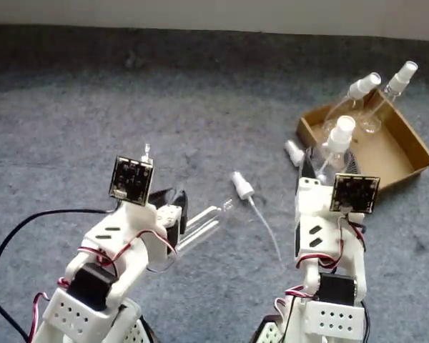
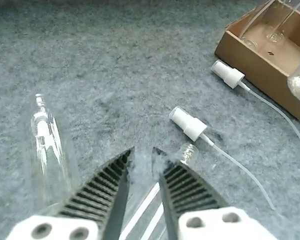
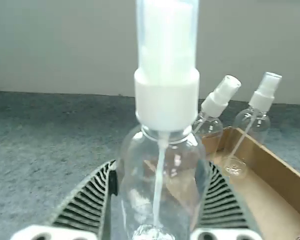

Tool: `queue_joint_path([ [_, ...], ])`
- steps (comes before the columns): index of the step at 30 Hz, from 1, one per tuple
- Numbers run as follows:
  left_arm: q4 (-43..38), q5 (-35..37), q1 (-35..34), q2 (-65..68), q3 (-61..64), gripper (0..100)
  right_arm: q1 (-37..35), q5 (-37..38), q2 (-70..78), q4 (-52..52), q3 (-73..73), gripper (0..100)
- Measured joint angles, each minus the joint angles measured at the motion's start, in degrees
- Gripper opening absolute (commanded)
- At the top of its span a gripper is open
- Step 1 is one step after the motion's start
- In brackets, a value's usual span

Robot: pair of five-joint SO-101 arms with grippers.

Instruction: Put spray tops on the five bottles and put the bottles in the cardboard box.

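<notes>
Our right gripper (image 3: 157,202) clamps a capped bottle (image 3: 160,165); next, we think, it goes into the box (image 1: 404,146). Our left gripper (image 2: 142,151) stands shut over a bare bottle (image 2: 188,152).

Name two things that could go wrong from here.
The clear capped bottle in the right gripper might topple the two standing capped bottles when lowered into the brown cardboard box. The loose white spray top has a thin dip tube, which the left gripper might snag.
</notes>
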Motion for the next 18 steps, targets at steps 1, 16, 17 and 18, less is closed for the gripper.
queue_joint_path([
  [1, 0.00, 0.00, 0.00, -2.64, 1.85, 1, 0.97, 0.00, 0.00, 0.00, -0.97, 10.1],
  [16, 0.00, -2.29, -2.81, -20.31, 13.36, 1, 12.66, 0.00, 36.13, -6.07, -25.41, 10.1],
  [17, 0.00, -2.37, -4.22, -20.22, 14.15, 1, 13.19, 0.00, 38.68, -8.44, -26.02, 10.1],
  [18, 0.00, -2.37, -5.45, -20.22, 15.12, 1, 13.71, 0.00, 41.14, -10.64, -26.46, 10.1],
])
